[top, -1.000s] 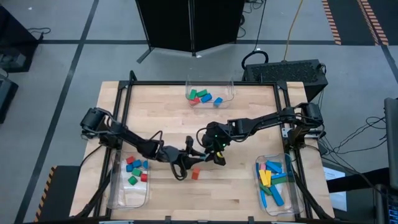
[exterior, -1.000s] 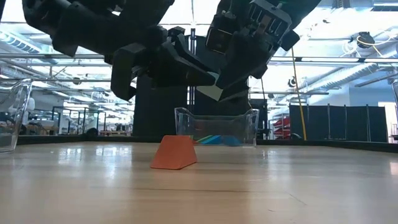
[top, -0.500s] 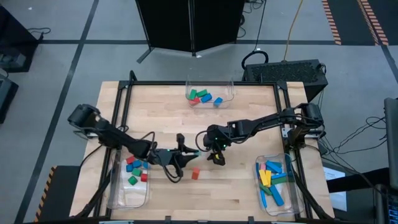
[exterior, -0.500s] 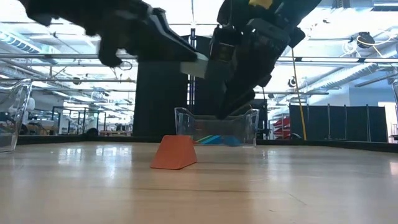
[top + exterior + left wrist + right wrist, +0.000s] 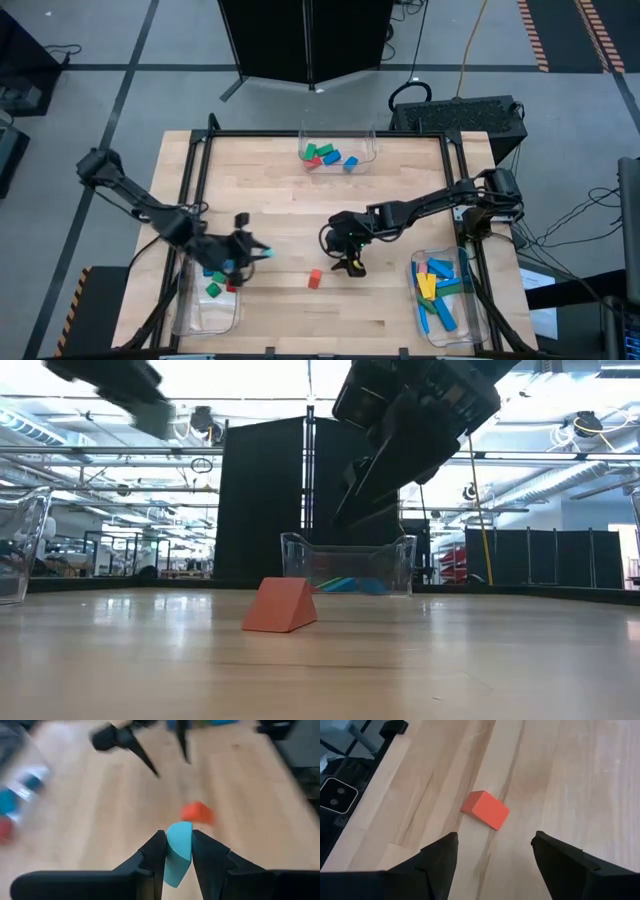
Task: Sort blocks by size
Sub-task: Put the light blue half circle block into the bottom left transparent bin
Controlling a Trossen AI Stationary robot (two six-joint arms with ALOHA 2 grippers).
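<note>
Near the front edge of the table (image 5: 270, 200), two clear bins are sitting at the corners: the left bin (image 5: 190, 312) is holding small red, blue and green blocks (image 5: 213, 290), and the right bin (image 5: 428, 328) is holding long bars (image 5: 436, 291) in blue, yellow, green and pink. The left gripper (image 5: 252, 255) is hanging just beside the left bin's inner rim, its fingers (image 5: 152, 854) clenching a cyan block (image 5: 177, 850) whose rounded end is sticking out past the fingertips. A little farther in, a lone red block (image 5: 314, 279) is lying on the bare wood between the two bins, touching nothing; in the low view it is showing as a wedge-like shape (image 5: 281, 606) resting flat on the tabletop. The right gripper (image 5: 350, 266) is hovering above the table just to the right of that red block, its jaws standing spread wide and gripping nothing, and its wrist camera is looking down past the two dark fingers (image 5: 437, 857) at the red block (image 5: 485, 809) lying ahead of the gap between them. At the far edge of the table, well apart from both arms, a third clear bin (image 5: 303, 149) is holding a few medium blocks (image 5: 328, 156) in green, red and blue. In the low view this far bin (image 5: 296, 552) is standing behind the red block.
</note>
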